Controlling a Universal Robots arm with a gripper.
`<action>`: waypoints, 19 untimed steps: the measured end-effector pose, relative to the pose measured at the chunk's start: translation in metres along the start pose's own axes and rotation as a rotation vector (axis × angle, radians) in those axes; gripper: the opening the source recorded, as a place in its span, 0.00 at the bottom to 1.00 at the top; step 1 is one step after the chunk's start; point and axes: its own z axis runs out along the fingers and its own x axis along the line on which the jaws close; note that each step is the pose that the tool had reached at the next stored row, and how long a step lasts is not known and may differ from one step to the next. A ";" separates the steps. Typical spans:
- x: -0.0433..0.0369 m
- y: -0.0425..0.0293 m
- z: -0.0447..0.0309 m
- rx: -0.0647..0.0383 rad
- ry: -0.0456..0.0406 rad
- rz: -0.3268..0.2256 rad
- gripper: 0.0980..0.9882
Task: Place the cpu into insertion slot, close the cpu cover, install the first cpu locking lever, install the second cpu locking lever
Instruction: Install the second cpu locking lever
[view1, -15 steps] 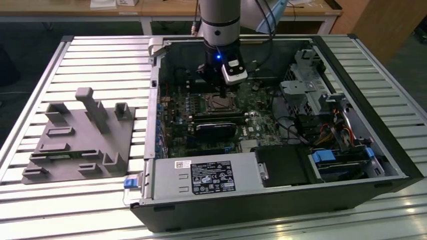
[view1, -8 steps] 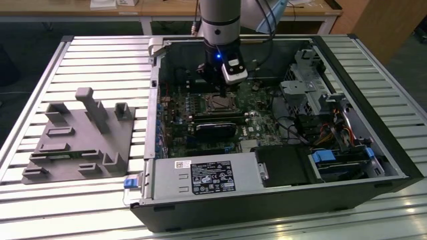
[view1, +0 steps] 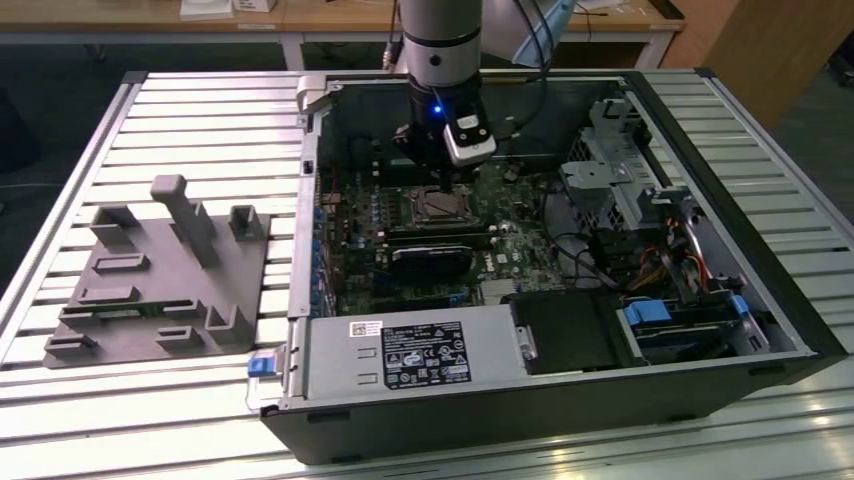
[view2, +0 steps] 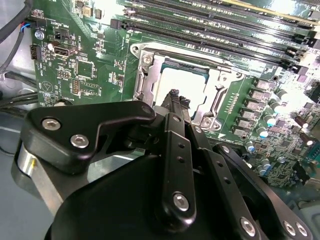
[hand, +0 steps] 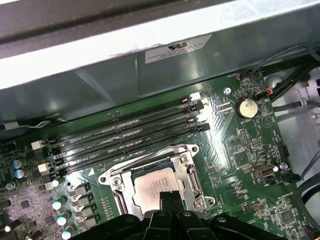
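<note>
The one gripper (view2: 176, 96) hangs just above the cpu (hand: 156, 185), its two fingertips (hand: 169, 199) drawn narrow together, holding nothing. The one cpu lies seated in the insertion slot (hand: 114, 181) under the silvery cpu cover (view2: 216, 84). Beside the slot run four long black memory slots (hand: 131, 133) on the green motherboard (hand: 245, 150).

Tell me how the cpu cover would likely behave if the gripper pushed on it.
The cpu cover looks like thin sheet metal framing the cpu, so probably stiff but light. Lying flat on the insertion slot, it seems unlikely to tip. Its shiny surface may let the gripper slide.
</note>
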 end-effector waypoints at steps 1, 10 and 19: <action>0.0000 0.0000 0.0000 0.000 0.0000 0.000 0.01; -0.0019 -0.0031 0.0000 0.000 0.0000 0.000 0.01; -0.0046 -0.0059 -0.0040 0.000 0.0000 0.000 0.01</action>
